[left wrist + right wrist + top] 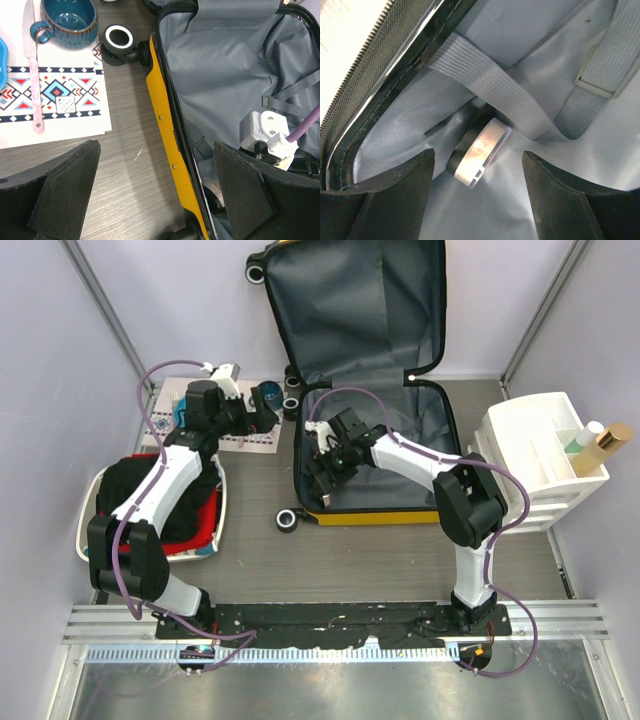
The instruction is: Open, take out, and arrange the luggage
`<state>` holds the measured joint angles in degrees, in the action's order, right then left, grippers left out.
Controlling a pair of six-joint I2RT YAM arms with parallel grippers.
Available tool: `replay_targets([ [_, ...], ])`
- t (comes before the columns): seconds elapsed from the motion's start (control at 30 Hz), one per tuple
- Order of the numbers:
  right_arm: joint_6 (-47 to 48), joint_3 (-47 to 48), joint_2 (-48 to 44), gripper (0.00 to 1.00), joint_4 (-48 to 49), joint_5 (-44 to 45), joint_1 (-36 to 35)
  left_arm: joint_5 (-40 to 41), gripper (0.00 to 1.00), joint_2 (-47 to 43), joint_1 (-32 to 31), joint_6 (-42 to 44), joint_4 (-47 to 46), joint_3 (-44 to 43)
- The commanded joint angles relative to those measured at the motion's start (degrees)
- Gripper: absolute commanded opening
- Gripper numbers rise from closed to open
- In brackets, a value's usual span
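The luggage [370,517], a yellow hard-shell suitcase, lies open on the table with its lid leaning on the back wall and its grey lining showing. My right gripper [326,462] is inside the base, at the left side, open. In the right wrist view its fingers [395,195] flank a small round jar [477,150] with a black body and pale lid, tucked under a grey strap [490,85]; nothing is gripped. My left gripper [270,418] hangs open over bare table just left of the suitcase's yellow rim [165,130], empty [155,195].
A patterned placemat [55,95] carries a blue cup [67,20] and a pink knife [34,75]. A suitcase wheel [119,39] sits beside the cup. A white tray [92,490] holds black and red clothes. A white drawer unit [535,455] with bottles [600,445] stands right.
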<state>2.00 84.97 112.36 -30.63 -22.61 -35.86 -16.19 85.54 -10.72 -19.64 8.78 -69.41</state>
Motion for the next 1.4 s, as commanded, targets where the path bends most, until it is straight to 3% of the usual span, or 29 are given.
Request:
replay_targets([
  [0.0, 0.20, -1.47, -3.19, 0.77, 1.36, 0.20, -1.14, -1.48, 1.00, -1.87, 0.35, -1.19, -1.13, 0.76],
  [0.1, -0.07, -1.56, -2.67, 0.77, 2.42, 1.42, -1.23, -1.92, 0.99, -1.87, 0.44, -1.37, -1.04, 0.59],
  [0.27, 0.29, -0.86, -1.96, 0.59, 1.37, 2.31, -1.06, -3.06, 1.00, -1.69, 0.35, -1.81, -1.83, 0.59],
  [0.47, 0.28, 0.63, -3.11, 0.20, -0.74, -2.08, 0.34, -4.55, 1.00, -1.78, 0.44, -1.98, -2.36, 0.68],
  [0.5, 0.46, 1.16, -3.28, 0.07, -2.05, -2.52, 0.78, -4.99, 1.00, -1.69, 0.35, -1.98, -2.53, 0.68],
  [0.53, 0.98, 1.86, -3.54, 0.01, -3.11, -4.18, 1.48, -5.52, 1.00, -1.86, 0.44, -1.90, -2.54, 0.68],
  [0.67, 5.90, 11.67, -4.77, 0.01, -10.57, -10.16, 7.62, -19.80, 1.00, -1.08, 0.53, 2.93, -1.40, -0.90],
  [0.8, 17.21, 21.62, -6.36, 0.01, -22.58, -16.57, 12.37, -34.15, 1.00, 1.82, 0.52, 5.31, 0.10, -4.06],
  [1.0, 31.47, 29.64, -8.37, 0.01, -37.89, -23.17, 13.88, -49.97, 1.00, 3.06, -2.01, 13.46, 0.26, -6.88],
  [1.07, 36.83, 30.43, -8.99, 0.01, -40.72, -24.75, 13.88, -50.70, 0.99, 2.79, -3.51, 23.87, 4.82, -8.54],
  [1.2, 39.74, 31.04, -9.88, 0.01, -43.27, -25.55, 13.80, -50.09, 0.94, 3.76, -8.86, 39.29, 23.09, -12.76],
  [1.37, 44.74, 34.82, -8.38, 0.01, -49.68, -29.15, 12.66, -47.45, 0.89, 3.94, -12.91, 40.99, 23.66, -12.51],
])
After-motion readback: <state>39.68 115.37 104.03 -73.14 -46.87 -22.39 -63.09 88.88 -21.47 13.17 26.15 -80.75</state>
